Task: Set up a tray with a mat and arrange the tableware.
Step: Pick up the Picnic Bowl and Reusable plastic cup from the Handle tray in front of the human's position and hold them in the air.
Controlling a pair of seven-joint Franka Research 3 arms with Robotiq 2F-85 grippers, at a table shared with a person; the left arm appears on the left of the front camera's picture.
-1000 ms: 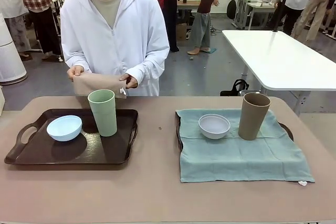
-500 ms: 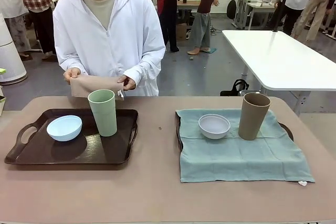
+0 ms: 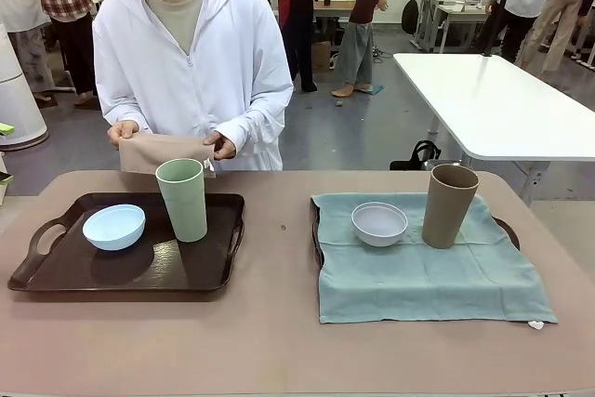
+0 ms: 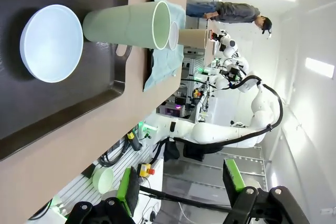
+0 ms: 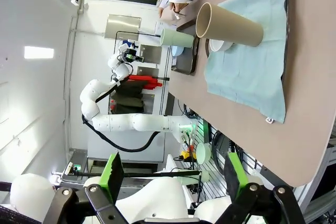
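Pale blue bowl (image 3: 113, 226) and green cup (image 3: 182, 198) on dark tray (image 3: 139, 273)

Left hand (image 4: 181, 184), right hand (image 5: 173, 177): fingers wide apart.

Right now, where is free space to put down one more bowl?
Free: the bare tabletop strip between the dark brown plastic tray and the teal cloth mat; the mat's near half, in front of the greyish-white round bowl and tall brown cup. Crowded: the tray's far half, with the pale blue bowl and light green cup.
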